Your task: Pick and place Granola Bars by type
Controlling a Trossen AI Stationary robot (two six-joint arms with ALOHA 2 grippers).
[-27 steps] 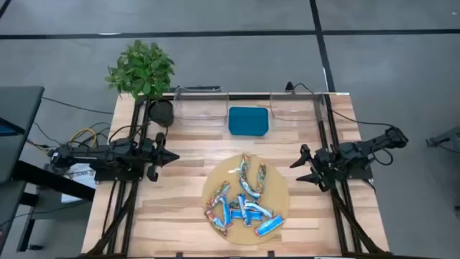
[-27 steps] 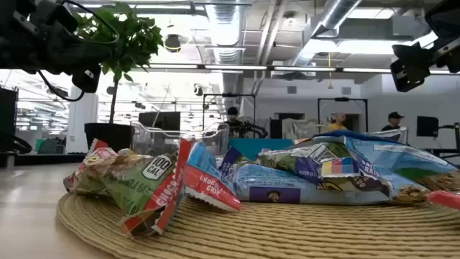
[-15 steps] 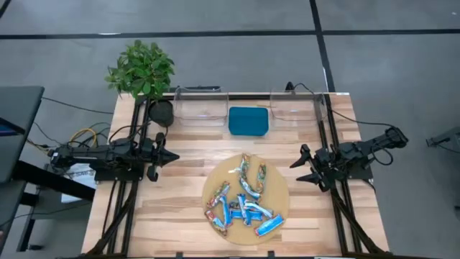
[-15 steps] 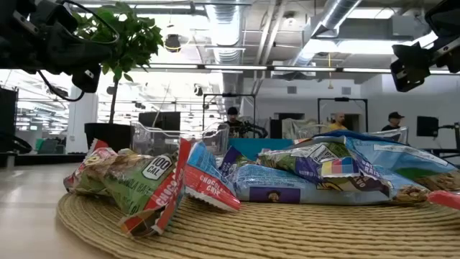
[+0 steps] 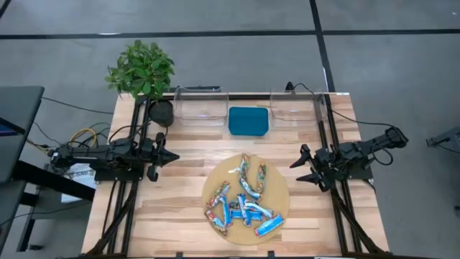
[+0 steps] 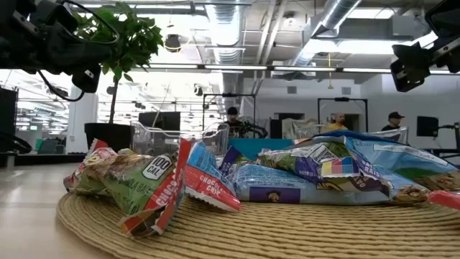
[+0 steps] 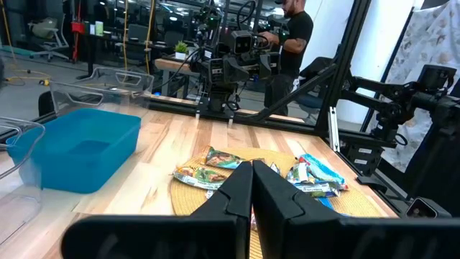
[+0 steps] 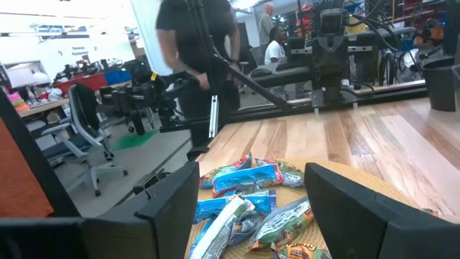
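Note:
Several granola bars (image 5: 243,198) in blue, blue-and-silver and red-and-tan wrappers lie heaped on a round woven mat (image 5: 277,180) near the table's near edge; the low view shows the granola bars (image 6: 237,180) close up on the mat (image 6: 287,234). My left gripper (image 5: 172,155) hovers at the table's left side, shut, pointing toward the heap; its wrist view shows its shut fingers (image 7: 251,191) with the bars (image 7: 215,167) beyond. My right gripper (image 5: 296,169) hovers at the right side, open; its fingers (image 8: 251,194) frame the bars (image 8: 244,194) without touching.
A teal rectangular tray (image 5: 249,120) sits at the far middle, between two clear bins (image 5: 200,106) (image 5: 295,108). A potted plant (image 5: 141,70) stands at the far left corner. Bare wood lies between mat and tray. People stand in the room beyond the table.

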